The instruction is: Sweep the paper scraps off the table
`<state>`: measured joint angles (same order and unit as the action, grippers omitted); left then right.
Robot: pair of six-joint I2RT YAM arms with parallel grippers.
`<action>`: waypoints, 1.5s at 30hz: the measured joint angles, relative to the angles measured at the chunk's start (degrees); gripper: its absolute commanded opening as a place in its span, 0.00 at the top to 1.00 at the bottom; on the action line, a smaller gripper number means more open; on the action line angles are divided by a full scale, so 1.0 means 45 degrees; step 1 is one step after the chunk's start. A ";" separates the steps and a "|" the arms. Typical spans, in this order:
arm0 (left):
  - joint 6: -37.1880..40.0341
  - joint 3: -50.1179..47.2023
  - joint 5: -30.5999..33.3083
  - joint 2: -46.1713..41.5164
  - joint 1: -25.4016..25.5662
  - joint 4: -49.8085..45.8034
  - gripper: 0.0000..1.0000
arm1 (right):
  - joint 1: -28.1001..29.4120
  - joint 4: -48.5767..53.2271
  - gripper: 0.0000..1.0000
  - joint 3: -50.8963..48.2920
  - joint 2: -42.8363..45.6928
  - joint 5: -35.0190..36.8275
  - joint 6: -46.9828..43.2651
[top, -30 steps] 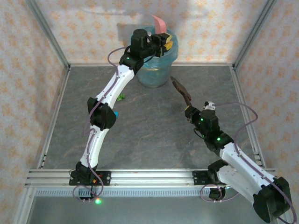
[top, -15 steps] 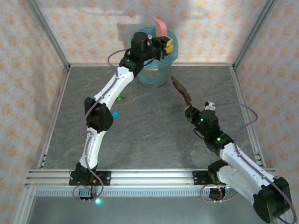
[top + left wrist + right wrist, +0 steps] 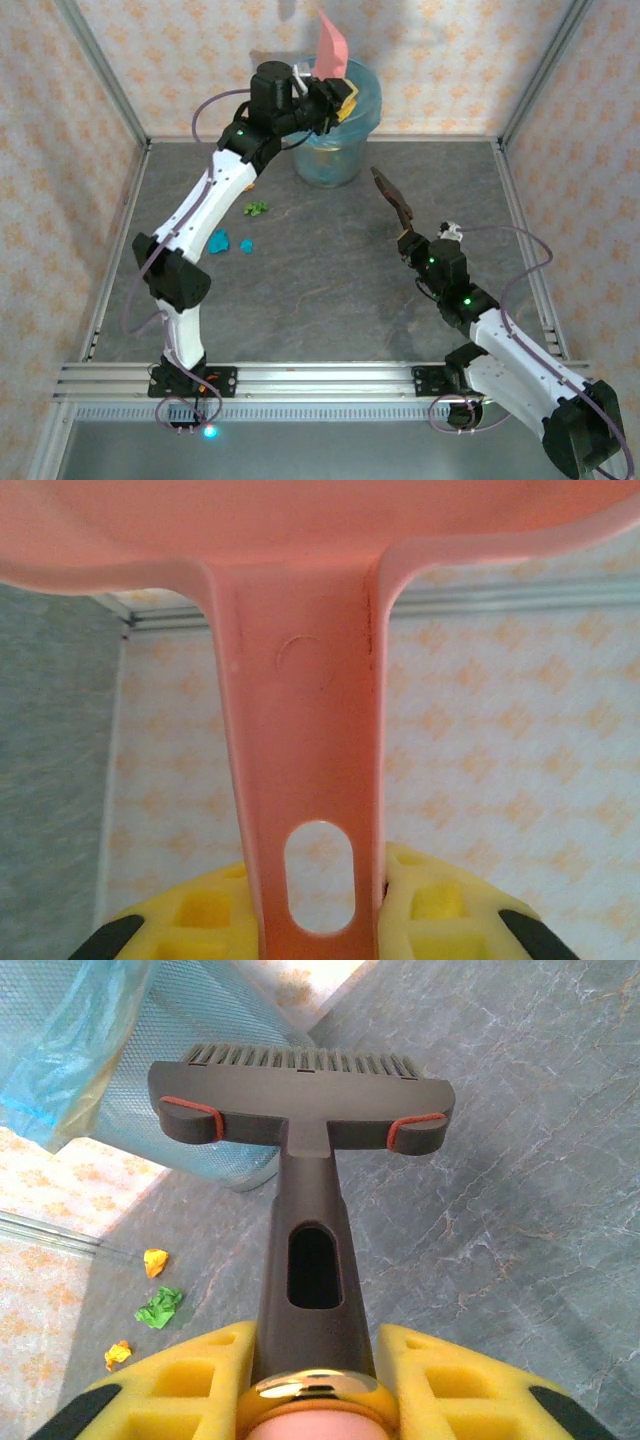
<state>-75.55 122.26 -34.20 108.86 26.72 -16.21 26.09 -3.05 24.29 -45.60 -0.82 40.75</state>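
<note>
Grey, bare table (image 3: 330, 300) spreads wide before the bases. Mid-table, the right gripper (image 3: 406, 238) is clamped on the brush (image 3: 392, 198) handle, head toward the bin (image 3: 335, 160). Green and blue paper scraps (image 3: 256, 208) lie left of centre. At the far edge the left gripper (image 3: 340, 98) pinches the pink dustpan (image 3: 330, 45) above that bin.

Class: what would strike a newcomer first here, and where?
A pink dustpan, raised upright by the blue-lined bin at the back, gripped by the left end effector. The right end effector holds a dark brush right of centre; green and blue paper scraps lie near the left arm.
</note>
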 measured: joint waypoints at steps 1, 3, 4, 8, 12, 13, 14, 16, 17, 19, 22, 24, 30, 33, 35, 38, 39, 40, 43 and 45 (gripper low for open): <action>0.0525 -0.0019 0.0000 -0.0223 0.0141 -0.0398 1.00 | 0.0000 0.0000 1.00 0.0000 0.0044 0.0000 0.0029; 0.1705 -0.0024 0.0010 -0.0840 0.0607 -0.1263 1.00 | 0.0000 -0.0005 1.00 0.0000 0.0117 0.0044 0.0044; 0.2273 -0.0024 0.0005 -0.1049 0.0782 -0.1710 1.00 | 0.0000 -0.0005 1.00 0.0000 0.0126 0.0058 0.0058; 0.4726 -0.1370 0.0185 -0.2982 0.1957 -0.3118 1.00 | -0.0005 0.0000 1.00 0.0000 0.0136 0.0112 0.0087; 0.6552 -0.3798 0.0709 -0.5333 0.2579 -0.4328 1.00 | 0.0000 0.0000 1.00 0.0000 0.0136 0.0151 0.0092; 0.6912 -0.4532 0.0942 -0.5926 0.2594 -0.4367 1.00 | 0.0000 0.0000 1.00 0.0000 0.0136 0.0151 0.0097; 0.7266 -0.5591 0.1321 -0.6776 0.2599 -0.4629 1.00 | 0.0000 0.0000 1.00 0.0000 0.0136 0.0151 0.0126; 0.7757 -0.7125 0.1885 -0.7966 0.2584 -0.5144 1.00 | 0.0000 0.0000 1.00 0.0000 0.0136 0.0189 0.0136; 0.7985 -0.7922 0.2191 -0.8563 0.2565 -0.5440 1.00 | 0.0000 0.0000 1.00 0.0000 0.0136 0.0214 0.0175; 0.8296 -0.9262 0.2715 -0.9530 0.2565 -0.5921 1.00 | -0.0005 0.0000 1.00 0.0000 0.0136 0.0267 0.0233; 0.8558 -1.1118 0.3560 -1.0870 0.2569 -0.6863 1.00 | 0.0000 0.0000 1.00 0.0000 0.0131 0.0359 0.0301; 0.8665 -1.2026 0.4197 -1.1618 0.2565 -0.7849 1.00 | 0.0000 0.0000 1.00 0.0000 0.0049 0.0447 0.0374; 0.8641 -1.3901 0.5280 -1.3012 0.2565 -0.9641 1.00 | 0.0000 0.0350 1.00 0.0005 -0.0015 0.0675 0.0476; 0.8495 -1.4834 0.5479 -1.3085 0.2569 -1.0142 1.00 | -0.0005 0.0583 1.00 0.0010 0.0301 0.0835 0.0471; 0.8403 -1.5533 0.5513 -1.3051 0.2579 -1.0180 1.00 | -0.0005 0.0971 1.00 0.0155 0.0452 0.0908 0.0461; 0.8262 -1.6349 0.5581 -1.2876 0.2657 -1.0234 1.00 | 0.0000 0.2259 1.00 0.1083 0.0248 0.0879 0.0369; 0.8204 -1.6485 0.5625 -1.2784 0.2730 -1.0253 1.00 | 0.0000 0.2773 1.00 0.1535 0.0155 0.0850 0.0321; 0.8097 -1.6568 0.5717 -1.2658 0.2822 -1.0258 1.00 | 0.0000 0.3308 1.00 0.2006 0.0083 0.0845 0.0272; 0.7854 -1.6597 0.6028 -1.2439 0.3089 -1.0210 1.00 | 0.0000 0.4857 1.00 0.3463 0.0015 0.0889 0.0146; 0.7694 -1.6640 0.6246 -1.2303 0.3220 -1.0112 1.00 | 0.0000 0.6251 1.00 0.4614 0.0015 0.0947 -0.0053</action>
<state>-40.93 47.37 -6.09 53.49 41.21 -61.71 26.09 25.08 45.06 -45.54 3.44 40.51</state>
